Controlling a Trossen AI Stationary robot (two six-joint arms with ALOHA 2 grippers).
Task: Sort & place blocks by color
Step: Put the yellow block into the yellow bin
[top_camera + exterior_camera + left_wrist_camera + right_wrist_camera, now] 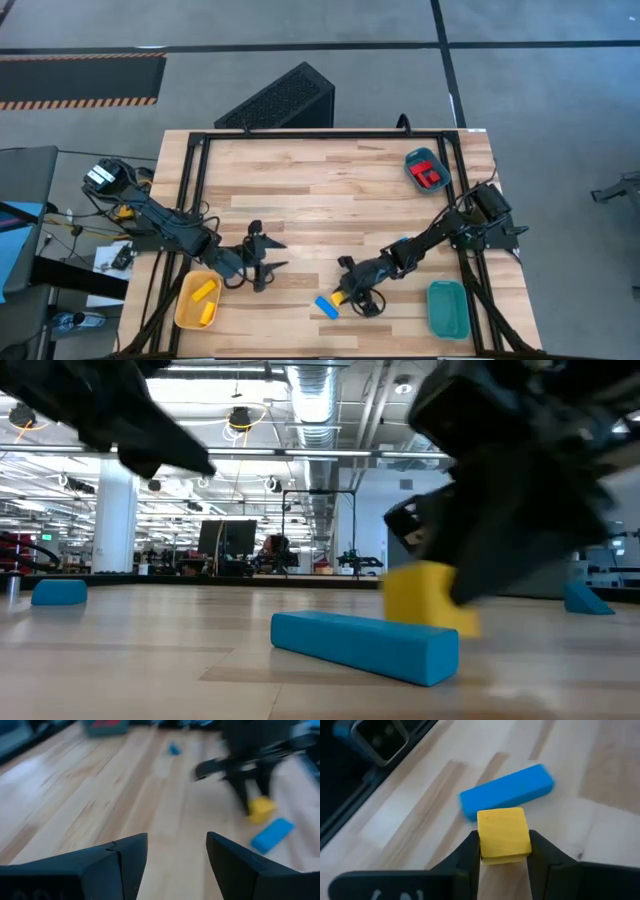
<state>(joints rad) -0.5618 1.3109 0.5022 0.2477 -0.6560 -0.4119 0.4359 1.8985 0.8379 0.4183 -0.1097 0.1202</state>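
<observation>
A yellow cube block (503,835) sits between the fingers of my right gripper (504,842), near the table's front middle (341,296). Just in front of it a blue bar block (507,790) lies flat on the wood (326,307). My left gripper (177,845) hovers open over bare wood to the left (266,258), holding nothing. Yellow blocks lie in the yellow oval tray (182,310). Red blocks (430,175) lie in the far teal tray (413,160). A small blue block (173,749) lies farther out on the table. My right gripper pinches the yellow cube by two opposite sides (485,845) between its two fingers. The fingers slant down from the table's right side. In the low view the cube (425,595) looks slightly tilted at table height; whether it is clear of the wood, I cannot tell.
A second teal tray (447,308) stands at the near right corner. The black frame rail (320,135) runs around the table. Open wood lies across the table's middle and far left.
</observation>
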